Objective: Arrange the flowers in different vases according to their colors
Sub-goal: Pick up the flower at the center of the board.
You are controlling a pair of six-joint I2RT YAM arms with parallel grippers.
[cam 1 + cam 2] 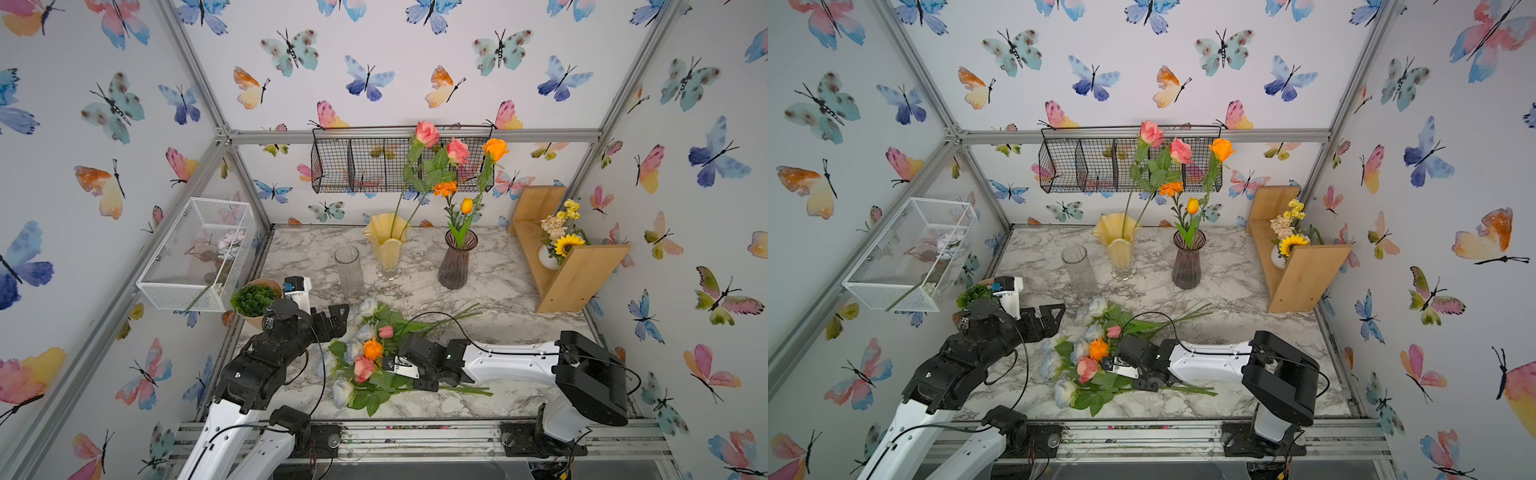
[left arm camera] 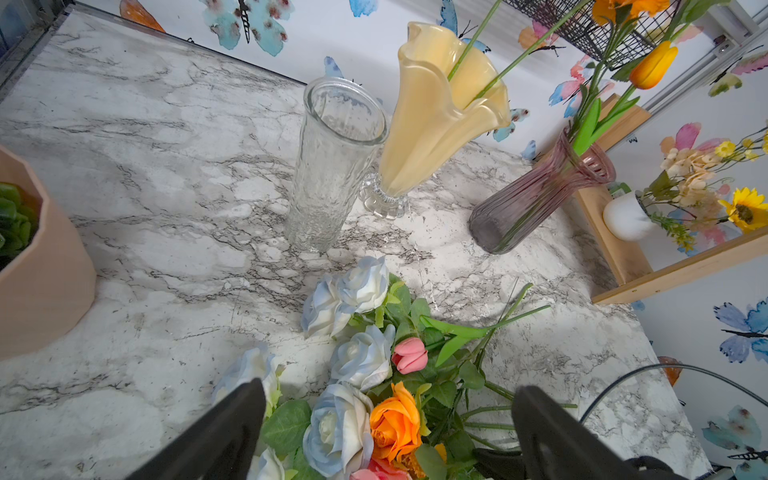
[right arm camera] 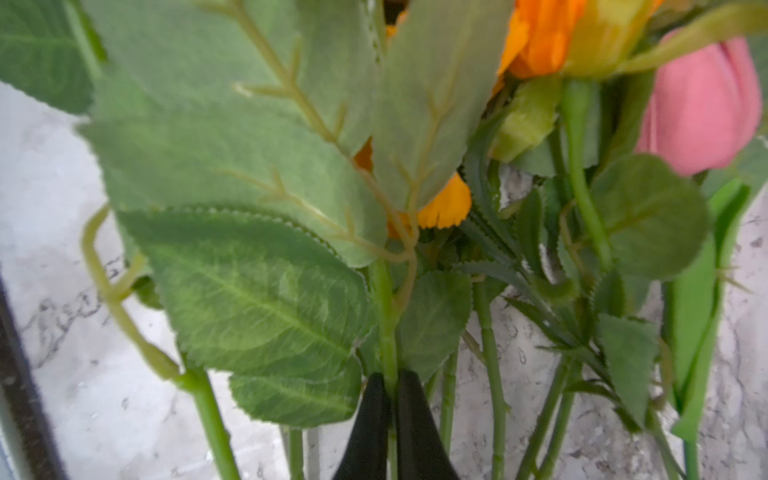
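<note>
The loose flowers [image 1: 374, 357] lie heaped in the lower middle of a top view on the marble-patterned table [image 1: 498, 291]: pale blue-white roses, a pink rose, a pink tulip bud and an orange rose, all cloth petals on stiff green plastic stems. The right gripper [image 3: 390, 386] is pinched tight on one thin stem [image 3: 388, 324] under serrated leaves, which hide its bloom. The left gripper [image 2: 388, 399] hangs spread wide over the heap, holding nothing. Sorting looks roughly half done: two pink roses [image 1: 427, 134] stand in the wavy, glossy yellow vase [image 1: 386, 249], orange blooms [image 1: 495, 148] in the ribbed smoky-purple vase [image 1: 455, 266], while the clear ribbed glass vase [image 1: 349, 270] at centre is empty
</note>
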